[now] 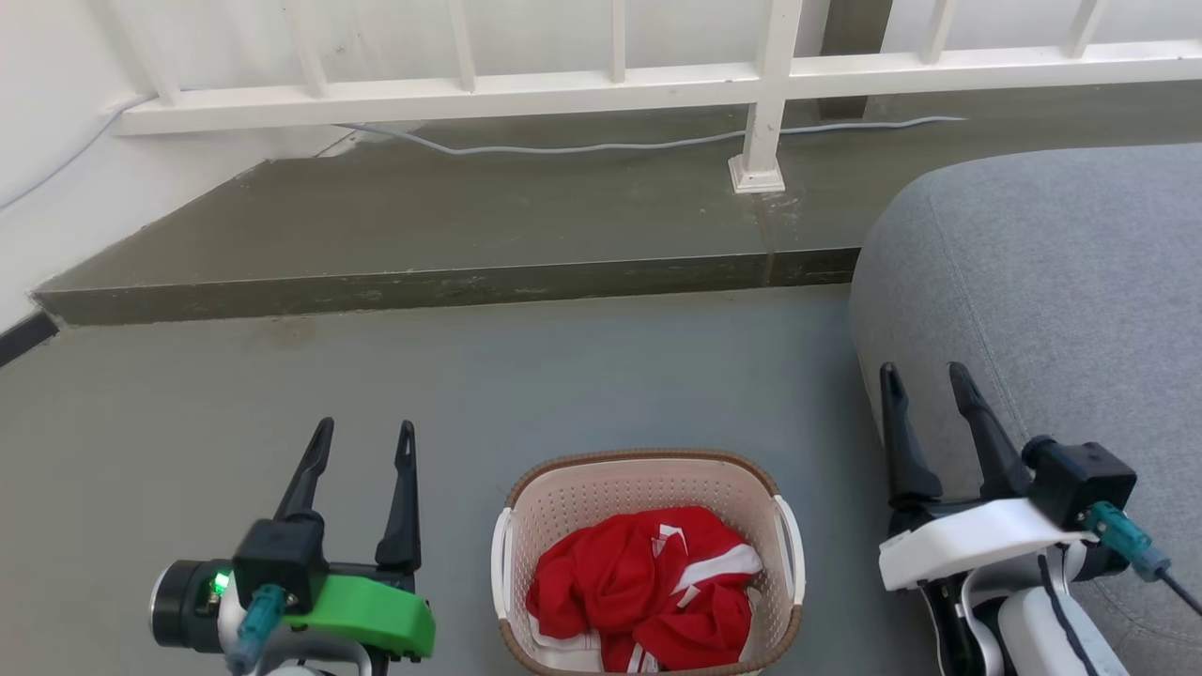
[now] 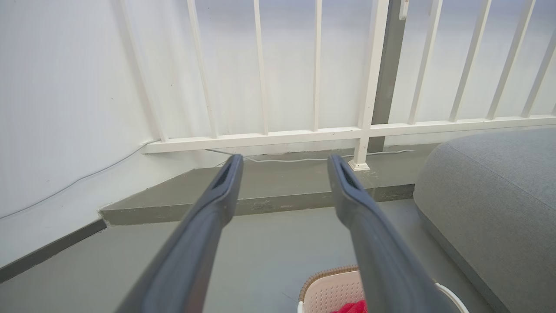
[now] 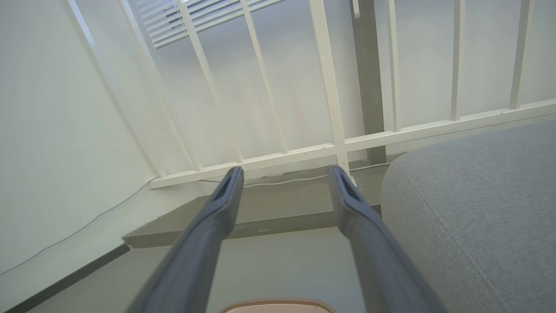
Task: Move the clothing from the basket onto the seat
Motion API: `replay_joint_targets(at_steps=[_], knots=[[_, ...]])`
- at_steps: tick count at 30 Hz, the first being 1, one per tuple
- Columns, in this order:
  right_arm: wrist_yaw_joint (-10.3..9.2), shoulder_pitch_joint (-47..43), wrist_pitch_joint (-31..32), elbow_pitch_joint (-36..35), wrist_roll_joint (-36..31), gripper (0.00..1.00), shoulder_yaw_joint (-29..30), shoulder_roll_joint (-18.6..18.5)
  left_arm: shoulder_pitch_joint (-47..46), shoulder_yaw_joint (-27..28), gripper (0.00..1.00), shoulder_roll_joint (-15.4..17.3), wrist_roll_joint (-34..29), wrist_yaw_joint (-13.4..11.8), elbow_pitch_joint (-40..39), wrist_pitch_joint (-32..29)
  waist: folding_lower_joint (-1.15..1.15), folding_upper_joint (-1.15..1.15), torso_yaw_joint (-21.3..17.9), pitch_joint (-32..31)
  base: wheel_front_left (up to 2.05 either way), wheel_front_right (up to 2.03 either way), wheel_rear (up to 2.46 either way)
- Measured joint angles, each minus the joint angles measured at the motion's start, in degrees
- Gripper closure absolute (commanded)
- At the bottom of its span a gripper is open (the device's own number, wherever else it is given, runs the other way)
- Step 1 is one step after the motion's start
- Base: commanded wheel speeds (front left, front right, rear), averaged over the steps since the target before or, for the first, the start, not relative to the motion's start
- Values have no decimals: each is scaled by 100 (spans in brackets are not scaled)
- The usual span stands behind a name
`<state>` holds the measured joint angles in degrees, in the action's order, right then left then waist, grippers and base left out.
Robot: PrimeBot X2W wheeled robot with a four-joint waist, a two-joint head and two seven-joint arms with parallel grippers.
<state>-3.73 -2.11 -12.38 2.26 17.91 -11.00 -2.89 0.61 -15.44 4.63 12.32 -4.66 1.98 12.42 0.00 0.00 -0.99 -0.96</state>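
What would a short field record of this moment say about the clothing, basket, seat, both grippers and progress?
clothing: red with white stripes, bunched inside the basket
basket: on the floor, between the two grippers, left of the seat
seat: grey, no clothing on the part in view
left gripper: open, empty, left of the basket
right gripper: open, empty, at the seat's near edge
background: white railing, cable along a raised step
progress: nothing moved to the seat yet
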Motion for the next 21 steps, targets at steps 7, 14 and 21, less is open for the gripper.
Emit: replay_joint_targets(at_steps=[7,14,21], knots=[[-93,-71,-132,-112,-549,0,-118,-14,65,-122,0,2,-455,-78,-73,136,0,0,-8,-23,0,0,0],[-98,-75,-207,-162,-792,0,-154,-32,126,-136,0,9,-709,-97,-80,185,0,0,-15,-44,0,0,0],[-98,-76,-214,-163,-799,0,-143,-33,158,-123,0,9,-705,-97,-59,185,0,0,-13,-50,0,0,0]])
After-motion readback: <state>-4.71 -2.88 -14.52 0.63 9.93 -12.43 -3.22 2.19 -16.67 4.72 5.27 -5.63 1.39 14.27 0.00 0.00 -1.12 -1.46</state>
